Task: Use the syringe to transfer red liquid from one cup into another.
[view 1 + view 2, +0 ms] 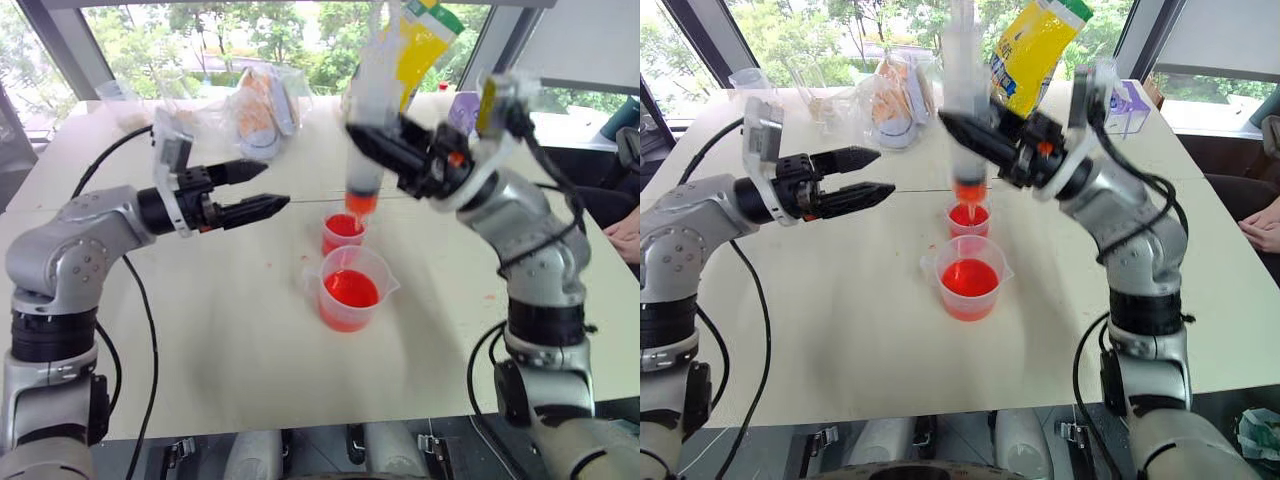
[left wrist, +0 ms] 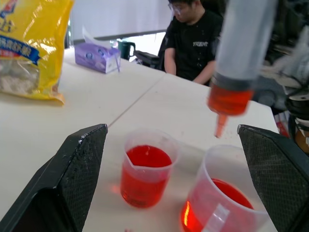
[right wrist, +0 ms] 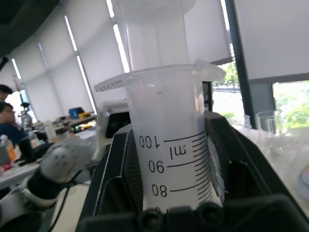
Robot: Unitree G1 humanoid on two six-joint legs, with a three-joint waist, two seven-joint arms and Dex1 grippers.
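Observation:
My right gripper [image 1: 372, 142] is shut on the syringe [image 1: 372, 110] and holds it upright above the table. Its marked barrel [image 3: 171, 159] stands between the black fingers. A little red liquid [image 1: 360, 203] fills the barrel's low end, and the tip [image 2: 220, 126] hangs above the back side of the larger beaker, in front of the smaller cup [image 1: 343, 232], which holds red liquid. The larger beaker [image 1: 350, 290], with spout and handle, stands just in front of it, also part full of red. My left gripper [image 1: 275, 187] is open and level, to the left of both cups, with nothing between its fingers [image 2: 79, 164].
A yellow bag [image 1: 420, 40] stands behind the syringe, with clear plastic bags [image 1: 265, 110] at the table's back and a purple tissue box [image 1: 1128, 105] at the back right. A person sits beyond the table [image 2: 193, 38], and a hand [image 1: 625, 235] rests at its right edge.

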